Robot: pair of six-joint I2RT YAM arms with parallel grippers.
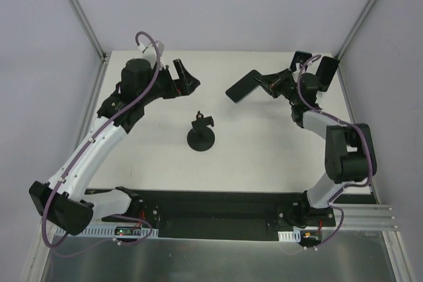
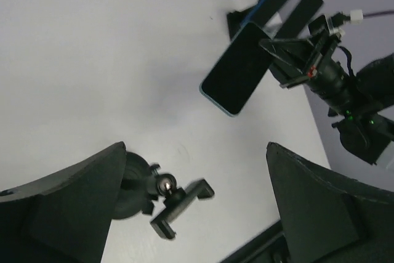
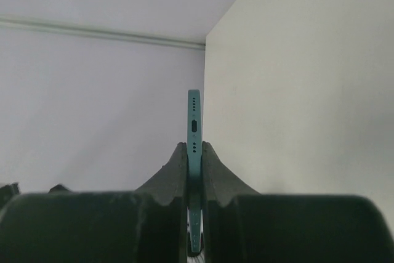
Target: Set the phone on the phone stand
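Right wrist view: shut flat on the phone (image 3: 194, 115), the right tool (image 3: 194, 152), fingers pressed against both faces, teal edge and charging port sticking out past the fingertips, no slack showing. Seen from above, holds that phone over the tabletop just right of centre, apparently lifted clear of it and well apart from the phone stand (image 1: 200, 133) near the middle. Across from it, the left tool (image 1: 184, 78): spread wide, gripping nothing, hovering near the middle, just beyond the stand. Step in hand, at a guess: bringing the phone to the left tool for a handover. To do it well: bring the phone over slowly, turn it so its free end faces the left tool, line it up with the open fingers, then ease it in and let them close before loosening the grip. Better not to let go until the left tool holds it. Later, likely to tip such a light stand with any sideways push, so approach squarely, and steady the round base with the free tool if needed. Count: two tools, three phones, three stands.
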